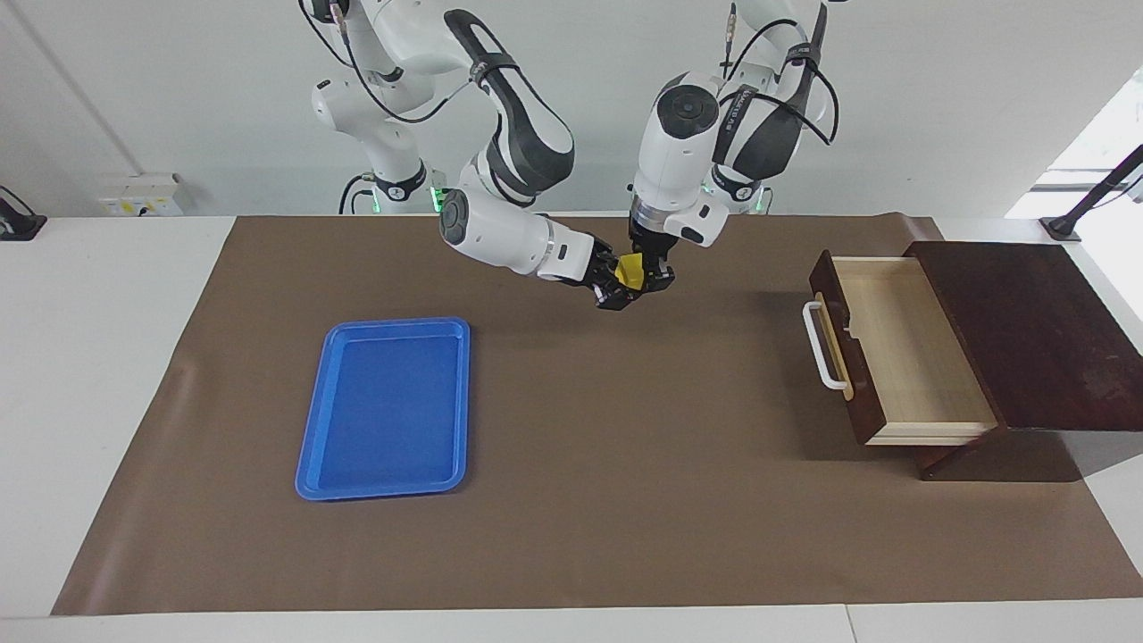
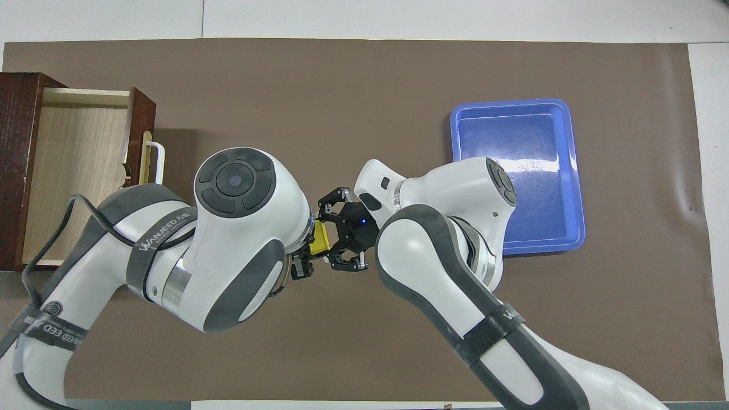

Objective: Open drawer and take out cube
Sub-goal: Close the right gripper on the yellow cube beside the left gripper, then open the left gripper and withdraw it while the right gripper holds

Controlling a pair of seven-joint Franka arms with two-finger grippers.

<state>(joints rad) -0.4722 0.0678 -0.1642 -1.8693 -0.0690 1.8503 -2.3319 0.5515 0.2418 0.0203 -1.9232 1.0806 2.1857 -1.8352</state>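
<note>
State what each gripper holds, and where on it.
Both the left gripper and right gripper are shut on the cube, gripping its sides in mid-air.

The left arm comes from its base and bends down, so that its wrist points almost straight down. The left hand (image 1: 650, 277) hangs in the air over the middle of the counter, and its fingers are closed on the cube (image 1: 630, 270). The right arm comes from its own base, folds at the elbow and turns its forearm sideways toward the left hand. The right hand (image 1: 618, 284) slants down and meets the same cube from the side; its fingers are closed on it too. In the overhead view the two hands touch the cube together, and the large left wrist hides part of the left fingers.
</note>
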